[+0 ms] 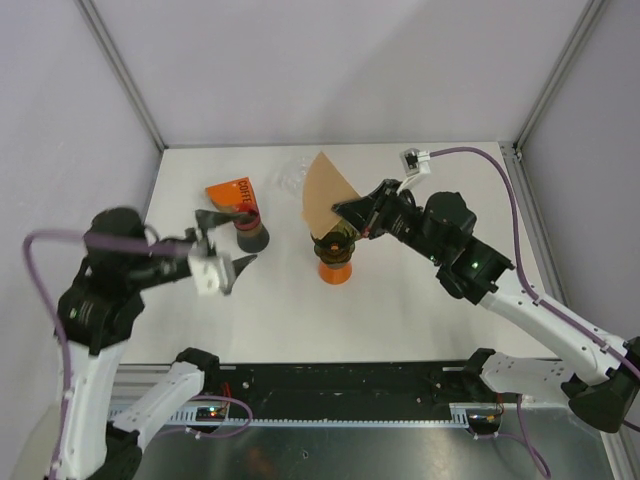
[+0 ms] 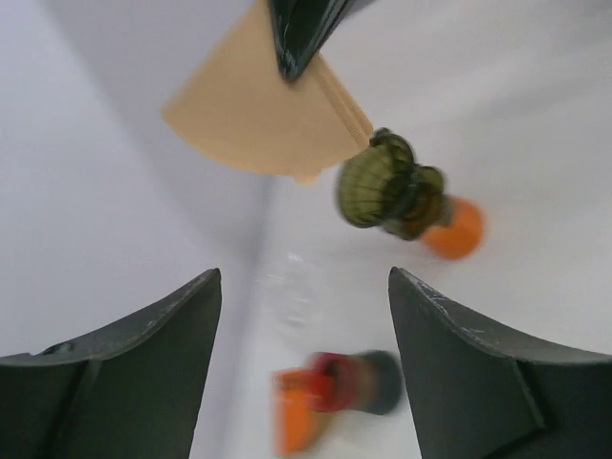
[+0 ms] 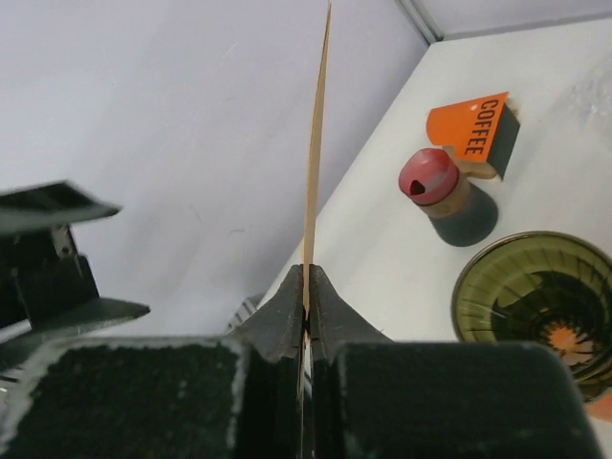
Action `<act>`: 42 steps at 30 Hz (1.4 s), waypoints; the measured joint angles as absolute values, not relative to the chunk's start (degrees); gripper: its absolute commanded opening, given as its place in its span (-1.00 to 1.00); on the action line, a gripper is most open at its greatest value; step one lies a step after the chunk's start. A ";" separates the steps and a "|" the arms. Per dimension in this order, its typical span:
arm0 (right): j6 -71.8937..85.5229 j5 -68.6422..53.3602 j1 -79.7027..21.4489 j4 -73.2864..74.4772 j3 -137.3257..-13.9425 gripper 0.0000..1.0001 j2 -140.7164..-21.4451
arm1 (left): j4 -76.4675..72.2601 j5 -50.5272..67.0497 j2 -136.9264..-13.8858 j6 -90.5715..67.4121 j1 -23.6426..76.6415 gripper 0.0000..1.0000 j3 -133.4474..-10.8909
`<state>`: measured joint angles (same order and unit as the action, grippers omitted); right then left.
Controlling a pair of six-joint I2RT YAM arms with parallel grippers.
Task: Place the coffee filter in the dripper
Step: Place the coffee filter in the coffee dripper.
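White table holds a dripper partly hidden behind the right gripper.

- white matte table, pale panels closing it in at left, back and right
- dripper upright around mid-table: dark green ribbed glass cone on an orange foot
- dark cylinder with a red top stands left of the dripper, clearly apart from it
- orange pack lettered COFFEE just behind the cylinder, toward the back-left; can't tell if they touch
- clear crinkled item near the back edge, between pack and dripper line; too faint to identify
- black mounting rail runs along the near edge
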<state>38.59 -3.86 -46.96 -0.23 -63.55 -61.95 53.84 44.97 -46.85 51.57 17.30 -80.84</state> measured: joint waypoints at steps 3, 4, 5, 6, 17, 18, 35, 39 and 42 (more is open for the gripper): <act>41.67 -2.96 -47.66 -0.49 -63.55 -1.00 -61.89 | 52.93 47.83 -39.53 69.12 17.50 0.46 -77.19; 42.54 -2.76 -48.03 -0.73 -63.55 -1.00 -61.91 | 53.06 48.77 -37.36 73.43 17.52 0.45 -76.01; 43.31 -2.63 -48.45 -1.02 -63.53 -1.00 -61.91 | 52.84 49.98 -35.07 78.96 17.58 0.45 -74.43; 44.14 -2.57 -48.90 -1.48 -63.53 -1.00 -61.93 | 52.75 50.89 -33.12 84.25 17.63 0.44 -72.66; 50.28 -2.42 -54.41 -8.71 -63.53 -1.00 -65.95 | 49.74 53.12 -29.93 110.17 17.67 0.18 -59.11; 50.70 -2.44 -54.81 -9.37 -63.53 -1.00 -66.57 | 48.97 53.23 -29.74 110.67 17.67 0.16 -58.76; 57.04 -5.32 -55.44 -19.59 -63.53 -1.00 -73.97 | 42.98 48.05 -30.76 113.01 17.67 -0.24 -56.73; 57.65 -5.87 -55.44 -20.49 -63.53 -1.00 -74.65 | 42.48 47.97 -31.35 113.03 17.67 -0.31 -56.73; 58.08 -6.11 -55.44 -21.04 -63.53 -1.00 -74.78 | 42.46 47.94 -31.35 113.03 17.67 -0.36 -56.73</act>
